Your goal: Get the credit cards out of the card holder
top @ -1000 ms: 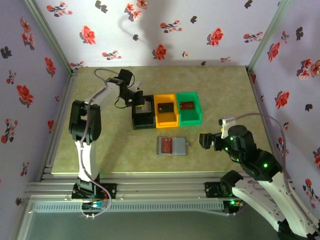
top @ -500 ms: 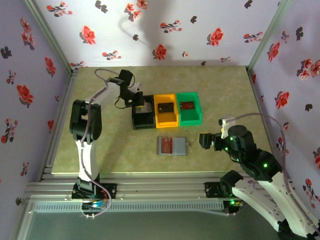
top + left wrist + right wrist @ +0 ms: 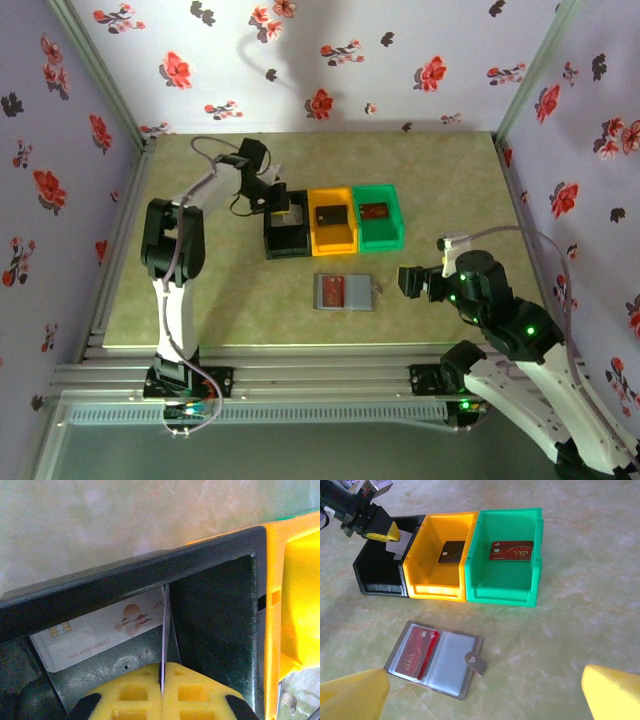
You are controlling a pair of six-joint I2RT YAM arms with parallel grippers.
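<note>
The flat grey folding card holder lies open on the mottled beige-green table, just in front of a row of three plastic bins. Its long axis runs left to right, roughly parallel to the row, with the clasp tab at its right end. Two overlapping reddish credit cards sit in its left panel, their long sides running across the holder toward the bins.

In the right wrist view the holder lies ahead of the right gripper. The yellow fingers are spread wide and grasp nothing. The holder is apart from both and nearer the right one.

The left gripper is clenched on a thin pale grey card above the black bin. Seen from its own wrist, this card is edge-on between the pads and points into the bin. A pale card face with a gold chip shows beside that edge; whether it is a second card I cannot tell.

A dark card lies flat in the orange bin. A red VIP card lies flat in the green bin.
</note>
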